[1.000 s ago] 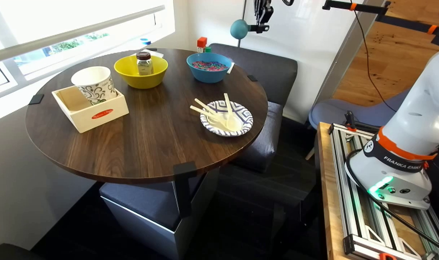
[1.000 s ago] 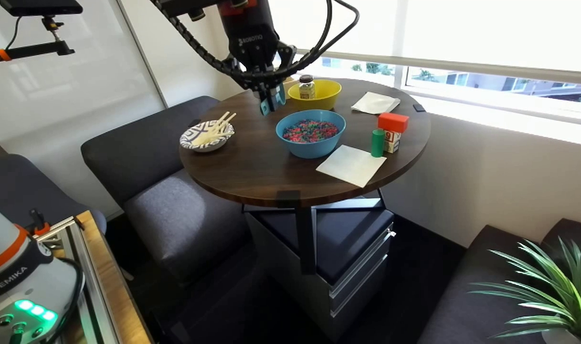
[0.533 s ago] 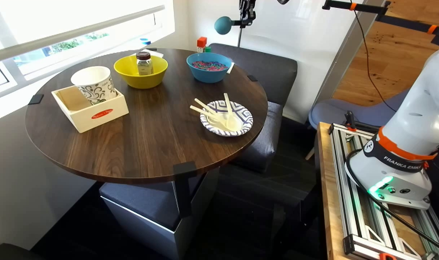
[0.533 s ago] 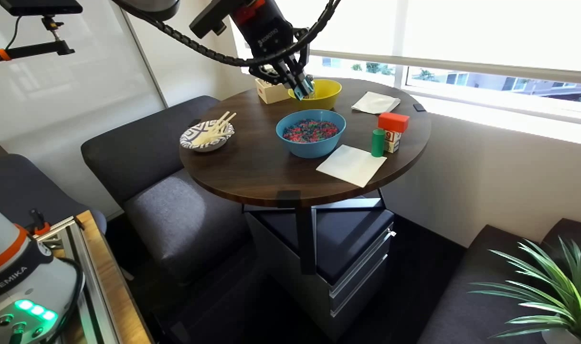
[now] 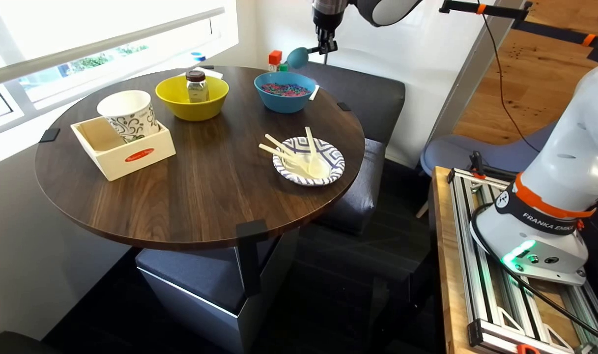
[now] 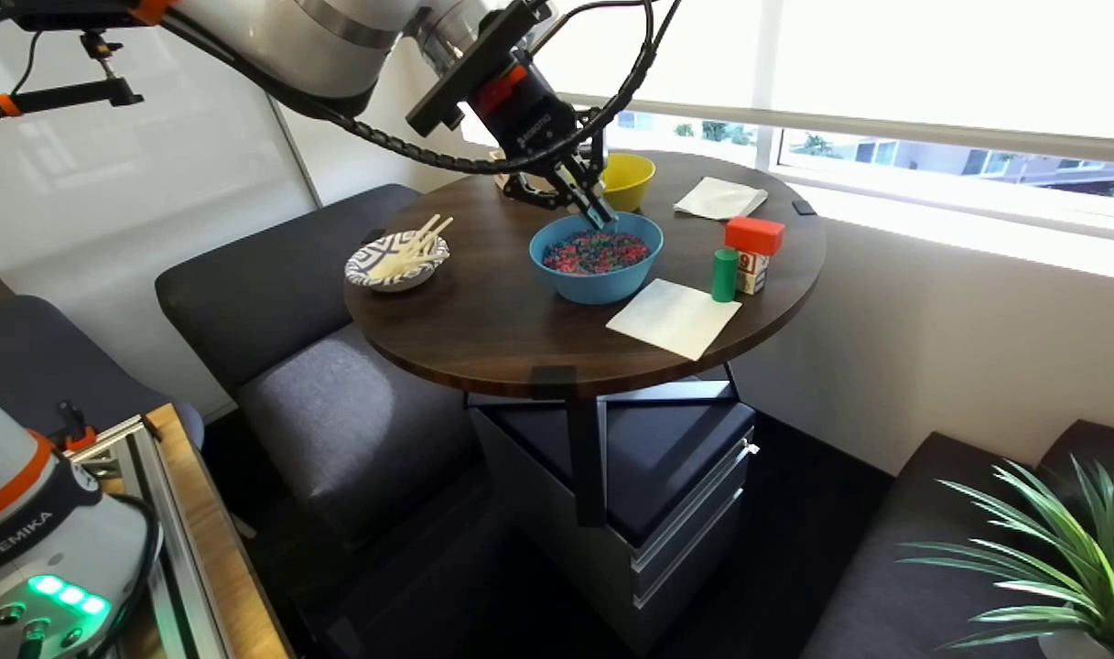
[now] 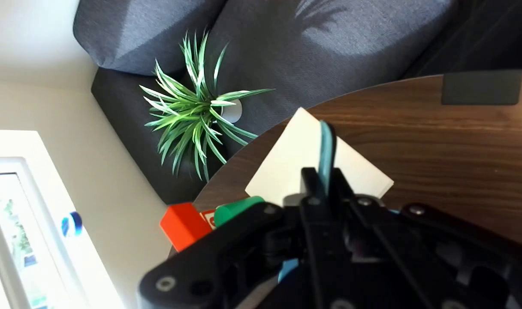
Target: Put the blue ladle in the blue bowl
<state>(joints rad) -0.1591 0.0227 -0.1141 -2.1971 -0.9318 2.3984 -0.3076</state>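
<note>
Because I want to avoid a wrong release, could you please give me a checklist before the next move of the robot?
1. Gripper closed on the blue ladle: ok.
2. Blue bowl upright on the round table: ok.
3. Coloured bits in the bowl lying below its rim: ok.
4. Green cylinder and red-topped box apart from the bowl: ok.
5. Ladle directly above the bowl: cannot tell; depth is unclear.
6. Ladle resting in the bowl, ready for release: not ok; the gripper holds it outside.
</note>
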